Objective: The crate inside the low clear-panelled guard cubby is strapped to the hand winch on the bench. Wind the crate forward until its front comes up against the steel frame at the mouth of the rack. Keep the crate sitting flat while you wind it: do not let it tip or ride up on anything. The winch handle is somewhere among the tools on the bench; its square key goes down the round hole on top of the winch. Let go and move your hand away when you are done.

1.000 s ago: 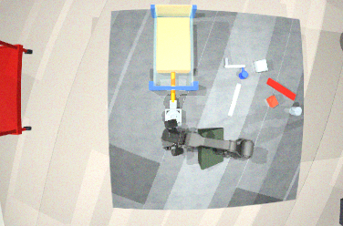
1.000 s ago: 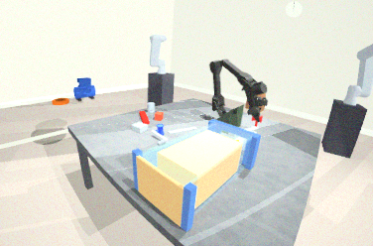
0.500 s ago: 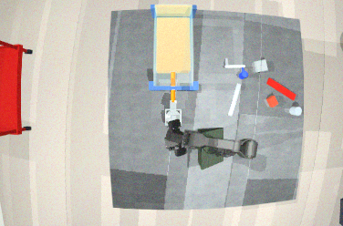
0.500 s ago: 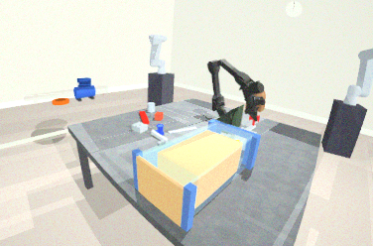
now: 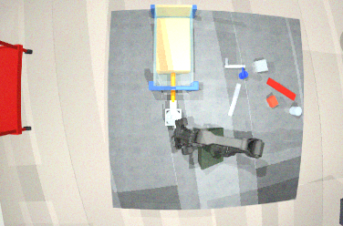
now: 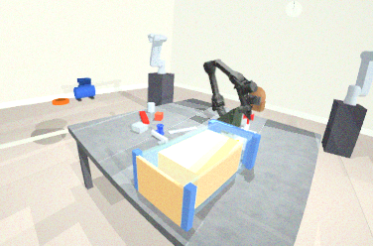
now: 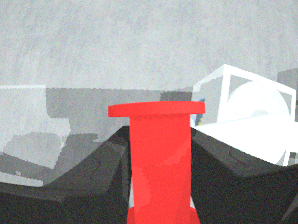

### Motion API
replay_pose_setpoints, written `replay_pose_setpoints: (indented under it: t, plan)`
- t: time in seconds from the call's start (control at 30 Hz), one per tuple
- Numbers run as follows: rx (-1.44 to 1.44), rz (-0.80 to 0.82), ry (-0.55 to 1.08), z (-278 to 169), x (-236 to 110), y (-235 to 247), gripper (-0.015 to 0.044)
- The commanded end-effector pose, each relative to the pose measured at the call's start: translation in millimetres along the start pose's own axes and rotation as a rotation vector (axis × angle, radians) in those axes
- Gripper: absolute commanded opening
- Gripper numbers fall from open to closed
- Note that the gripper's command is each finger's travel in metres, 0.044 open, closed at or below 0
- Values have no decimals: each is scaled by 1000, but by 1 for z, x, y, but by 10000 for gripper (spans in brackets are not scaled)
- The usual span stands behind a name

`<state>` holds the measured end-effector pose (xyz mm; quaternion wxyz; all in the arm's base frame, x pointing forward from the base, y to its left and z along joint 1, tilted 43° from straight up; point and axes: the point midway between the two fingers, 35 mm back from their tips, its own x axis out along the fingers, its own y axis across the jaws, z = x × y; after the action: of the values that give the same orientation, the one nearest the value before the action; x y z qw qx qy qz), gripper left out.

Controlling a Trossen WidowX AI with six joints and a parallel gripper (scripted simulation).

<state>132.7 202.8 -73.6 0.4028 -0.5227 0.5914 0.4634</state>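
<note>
Gripper: the gripper [image 7: 160, 183] is closed on a red handle [image 7: 160, 176], its dark fingers pressing it from both sides.
Handle: an upright red cylinder with a flat flange at its top; it fills the gap between the jaws in the wrist view.
Winch: a white boxy winch [image 5: 172, 116] sits just ahead of the jaws; in the wrist view the winch [image 7: 249, 112] shows beyond the handle and to its right.
Strap: an orange strap [image 5: 173, 83] runs from the winch, away from the jaws, into the cubby.
Crate: the pale crate [image 5: 173, 44] lies flat inside the clear-walled cubby [image 5: 153, 51], well beyond the jaws.
Frame: the blue frame [image 5: 187, 87] at the cubby mouth stands between the winch and the crate; whether the crate front touches it cannot be told.
Other tools: a white bar [image 5: 234, 99], a red bar [image 5: 281, 88] and small blocks lie well off to one side of the jaws on the grey bench [image 5: 137, 160].
</note>
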Motion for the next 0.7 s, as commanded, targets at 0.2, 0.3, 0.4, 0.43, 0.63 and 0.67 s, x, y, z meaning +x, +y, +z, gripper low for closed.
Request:
replay_pose_setpoints:
  t: [0.2, 0.3, 0.4, 0.43, 0.63, 0.67]
  plan:
    - [4, -7, 28, -22, -6, -5, 0]
    - [4, -8, 29, -25, -8, -7, 0]
    - [4, -8, 29, -28, -9, -8, 0]
    - [5, -8, 29, -29, -10, -9, 0]
    - [5, -8, 30, -35, -13, -13, 0]
    - [5, -8, 30, -36, -13, -13, 0]
